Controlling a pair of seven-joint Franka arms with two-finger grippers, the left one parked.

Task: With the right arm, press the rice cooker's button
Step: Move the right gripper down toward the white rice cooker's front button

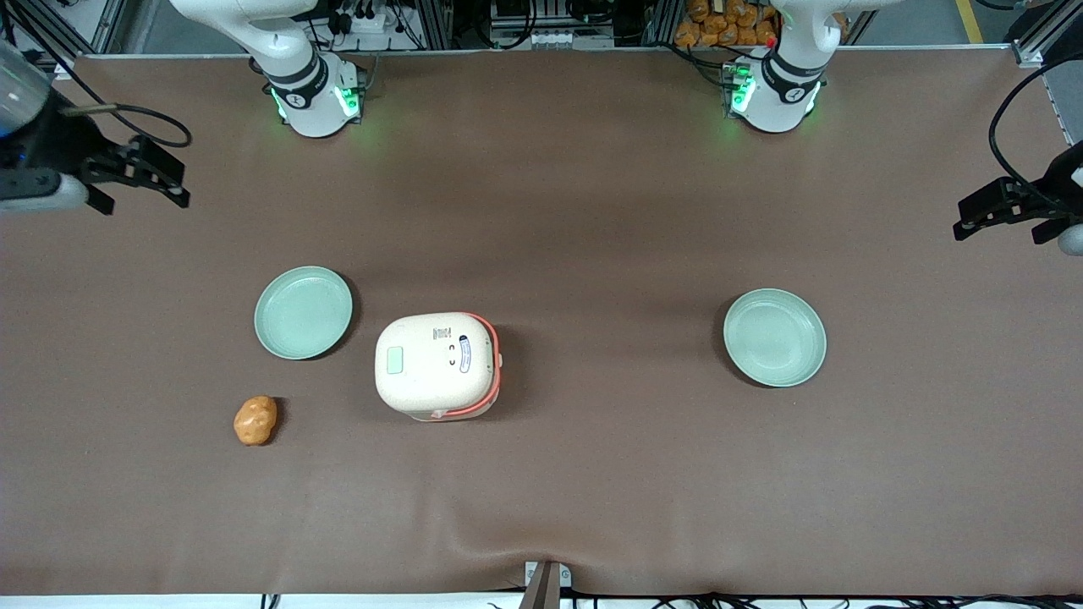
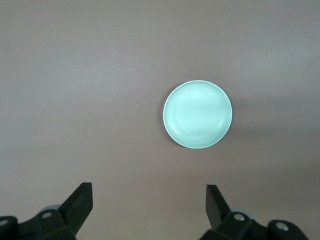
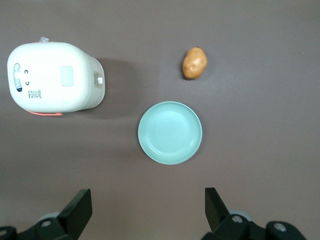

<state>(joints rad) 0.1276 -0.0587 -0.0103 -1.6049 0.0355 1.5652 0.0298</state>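
Observation:
The cream rice cooker stands on the brown table with its lid shut, orange-pink trim along one side and a pale green patch on the lid. It also shows in the right wrist view, with a small white button on its side wall. My right gripper hangs high at the working arm's end of the table, farther from the front camera than the cooker and well away from it. In the right wrist view the gripper is open and empty, fingers wide apart above bare table.
A pale green plate lies beside the cooker toward the working arm's end, also in the right wrist view. A potato lies nearer the front camera than that plate. A second green plate lies toward the parked arm's end.

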